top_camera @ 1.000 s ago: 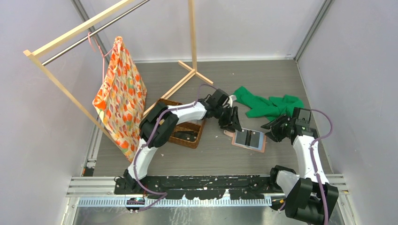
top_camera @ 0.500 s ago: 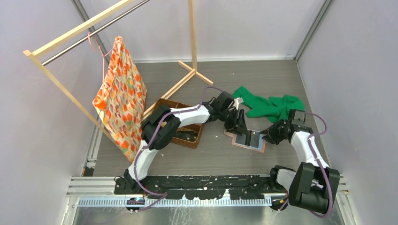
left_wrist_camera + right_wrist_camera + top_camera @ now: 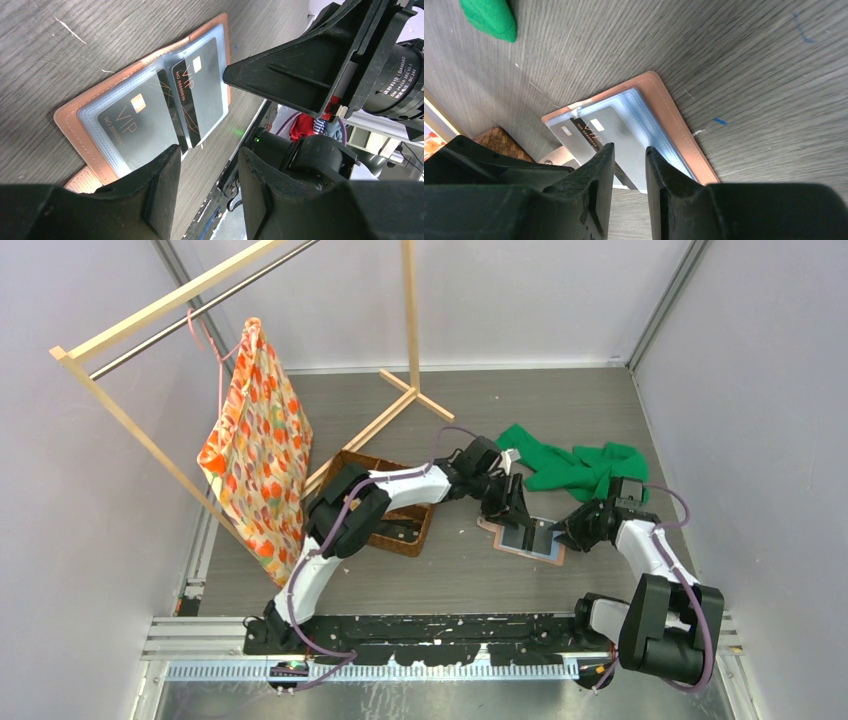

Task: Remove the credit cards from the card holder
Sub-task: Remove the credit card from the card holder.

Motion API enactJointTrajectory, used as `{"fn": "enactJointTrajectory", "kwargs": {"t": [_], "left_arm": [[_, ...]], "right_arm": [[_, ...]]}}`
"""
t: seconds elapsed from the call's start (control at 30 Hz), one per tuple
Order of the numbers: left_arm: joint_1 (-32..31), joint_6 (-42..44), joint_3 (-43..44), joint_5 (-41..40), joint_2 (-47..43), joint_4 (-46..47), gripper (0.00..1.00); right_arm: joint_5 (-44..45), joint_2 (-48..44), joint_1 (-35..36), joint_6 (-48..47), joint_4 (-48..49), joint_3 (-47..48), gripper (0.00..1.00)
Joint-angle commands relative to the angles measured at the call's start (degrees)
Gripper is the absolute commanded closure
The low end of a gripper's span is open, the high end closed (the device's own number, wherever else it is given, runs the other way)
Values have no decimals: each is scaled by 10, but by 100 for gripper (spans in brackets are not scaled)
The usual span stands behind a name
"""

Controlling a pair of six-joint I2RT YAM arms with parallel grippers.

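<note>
— Where is the card holder (image 3: 531, 538)?
— It lies open and flat on the table (image 3: 450, 575), pink cover down, between the two grippers. The basket (image 3: 415, 535) is off to its left, and the green cloth (image 3: 580, 468) lies near it on the far side, apart from it.
— And the cards (image 3: 135, 125)?
— Two dark ones marked VIP (each with a small gold chip), one in each half. Both sit inside the clear sleeves (image 3: 646, 122).
— What about the left gripper (image 3: 207, 156)?
— It hangs low over the holder's side nearer the basket. Its jaws stand apart with nothing between them, and only table shows through the gap. Whether a fingertip touches the cover, I cannot tell.
— And the right gripper (image 3: 630, 148)?
— It is at the opposite end, pointing in over the right-hand sleeve. Its jaws stand close together with a thin gap, and sleeve and card show through it. Whether they pinch the sleeve's edge or only hover over it, I cannot tell from either wrist view.
— Do the grippers touch each other?
— No, they face one another across the holder, apart.
</note>
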Motion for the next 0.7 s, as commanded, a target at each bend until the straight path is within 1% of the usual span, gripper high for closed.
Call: {"fn": "enactJointTrajectory", "kwargs": {"t": [0.0,0.67], "left_arm": [[-6,-7,22,11,8,29,52],[-8,-22,16,10,26,49,52]], "right_arm": [[3,10,4,-3,28,-7,66],[4,25,9,6,48,-32,66]]}}
